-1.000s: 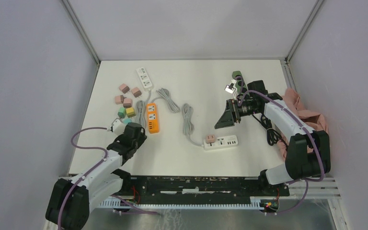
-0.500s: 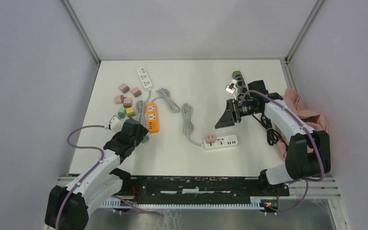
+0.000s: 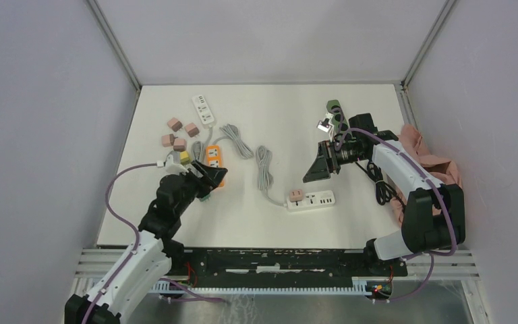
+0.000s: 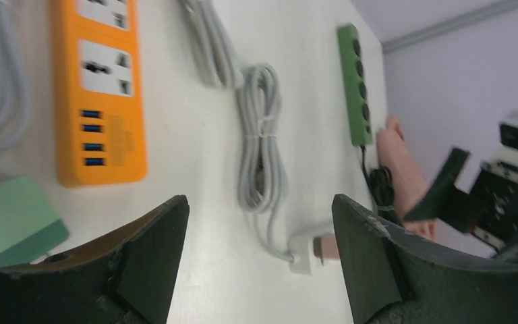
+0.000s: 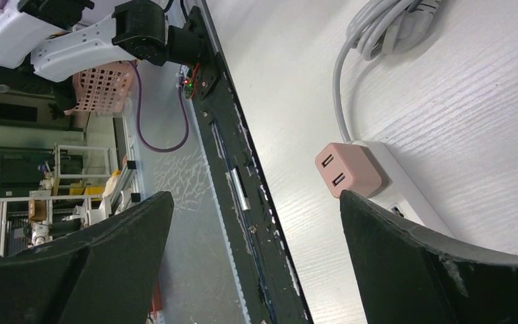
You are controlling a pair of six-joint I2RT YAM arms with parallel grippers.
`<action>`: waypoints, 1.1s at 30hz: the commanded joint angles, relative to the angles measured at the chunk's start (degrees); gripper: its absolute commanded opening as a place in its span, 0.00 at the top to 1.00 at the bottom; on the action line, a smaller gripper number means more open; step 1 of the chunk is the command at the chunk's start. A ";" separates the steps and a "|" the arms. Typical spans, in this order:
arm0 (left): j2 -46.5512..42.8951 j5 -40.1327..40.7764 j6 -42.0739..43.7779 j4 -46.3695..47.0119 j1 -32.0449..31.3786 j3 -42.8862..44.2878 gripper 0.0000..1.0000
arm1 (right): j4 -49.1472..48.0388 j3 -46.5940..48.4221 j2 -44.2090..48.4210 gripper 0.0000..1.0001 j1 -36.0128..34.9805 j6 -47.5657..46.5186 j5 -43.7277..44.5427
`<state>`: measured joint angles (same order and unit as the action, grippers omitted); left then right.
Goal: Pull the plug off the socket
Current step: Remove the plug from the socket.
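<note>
Pink plug sits in the left end of the white socket strip. Right tool gapes wide just behind the strip; left tool, wide and empty, hangs well to its left.

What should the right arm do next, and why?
Probably lower the right gripper onto the pink plug. Its jaws stand open and empty, and the plug sits in the white strip, showing between the fingers in the wrist view. The left gripper, also open, is farther off by the orange strip.
</note>
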<state>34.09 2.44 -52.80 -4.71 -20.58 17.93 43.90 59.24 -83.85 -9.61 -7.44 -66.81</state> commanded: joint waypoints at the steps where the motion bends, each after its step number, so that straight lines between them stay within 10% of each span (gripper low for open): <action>1: 0.86 -20.72 2.90 26.39 0.30 -6.41 0.16 | -0.29 2.39 1.33 0.00 0.25 -1.44 -0.33; 8: 6.29 -30.03 2.96 39.46 -2.03 -7.64 0.16 | -0.30 2.33 0.98 0.00 0.21 -1.62 -0.18; 33: 16.49 -22.21 24.06 43.52 -27.59 -1.90 0.16 | 0.40 2.34 1.53 0.00 0.29 -3.54 0.17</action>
<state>49.41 -20.82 -35.51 34.46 -46.24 13.80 44.42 59.27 -83.85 -9.61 -9.04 -65.91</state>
